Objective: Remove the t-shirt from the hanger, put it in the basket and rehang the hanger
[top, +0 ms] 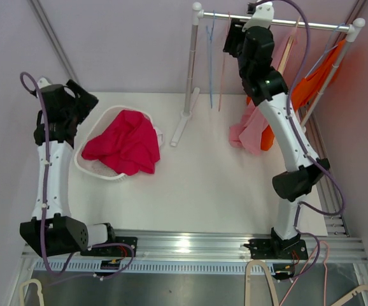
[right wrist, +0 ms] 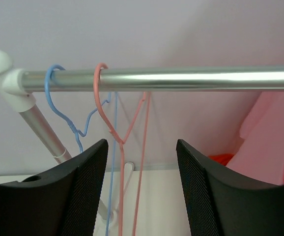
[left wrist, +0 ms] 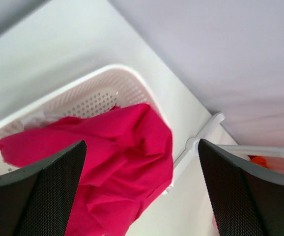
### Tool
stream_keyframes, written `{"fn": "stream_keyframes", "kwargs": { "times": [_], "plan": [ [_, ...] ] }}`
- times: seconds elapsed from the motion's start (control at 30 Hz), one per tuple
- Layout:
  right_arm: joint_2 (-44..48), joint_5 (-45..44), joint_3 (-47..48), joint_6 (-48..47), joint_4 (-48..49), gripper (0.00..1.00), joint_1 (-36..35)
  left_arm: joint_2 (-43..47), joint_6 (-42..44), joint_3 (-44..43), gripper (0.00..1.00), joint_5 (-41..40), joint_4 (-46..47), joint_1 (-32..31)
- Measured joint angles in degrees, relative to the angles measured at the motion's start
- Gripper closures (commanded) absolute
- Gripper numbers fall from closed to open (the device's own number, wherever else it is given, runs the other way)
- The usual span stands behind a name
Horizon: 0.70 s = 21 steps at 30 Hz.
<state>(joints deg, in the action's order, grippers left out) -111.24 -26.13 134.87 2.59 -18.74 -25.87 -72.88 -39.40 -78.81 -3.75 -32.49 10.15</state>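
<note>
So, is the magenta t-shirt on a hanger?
No, the magenta t-shirt lies crumpled in the white basket, away from the rail.

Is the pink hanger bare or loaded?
Bare: the hanger shows only wire on the rail; the red shirt lies in the basket.

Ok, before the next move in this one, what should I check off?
1. Magenta t-shirt off any hanger, lying in the basket: ok.
2. Shirt wholly inside the basket: not ok, it drapes over the rim.
3. Left claw open, holding nothing: ok.
4. Right claw open near the rail, holding nothing: ok.
5. Pink hanger and blue hanger bare, hooked on the rail: ok.
6. Which hanger the shirt came from: cannot tell.
</note>
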Motion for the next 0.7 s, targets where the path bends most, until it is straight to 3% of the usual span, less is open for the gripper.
{"fn": "stream_keyframes", "kwargs": {
  "times": [0.17, 0.33, 0.7],
  "plan": [
    [9.3, -2.0, -3.3, 1.8, -5.8, 0.37, 0.3, -0.2, 0.4, -8.7, 0.01, -2.0, -6.8, 0.0],
    [14.7, -3.2, -4.7, 3.6, -11.5, 0.37, 3.5, -0.9, 0.9, -7.7, 0.00, -3.7, -13.0, -2.2],
    [12.5, -3.5, -4.6, 7.9, -24.0, 0.38, 10.8, 4.0, 13.7, -2.5, 0.00, 4.2, -3.8, -30.2]
  ]
}}
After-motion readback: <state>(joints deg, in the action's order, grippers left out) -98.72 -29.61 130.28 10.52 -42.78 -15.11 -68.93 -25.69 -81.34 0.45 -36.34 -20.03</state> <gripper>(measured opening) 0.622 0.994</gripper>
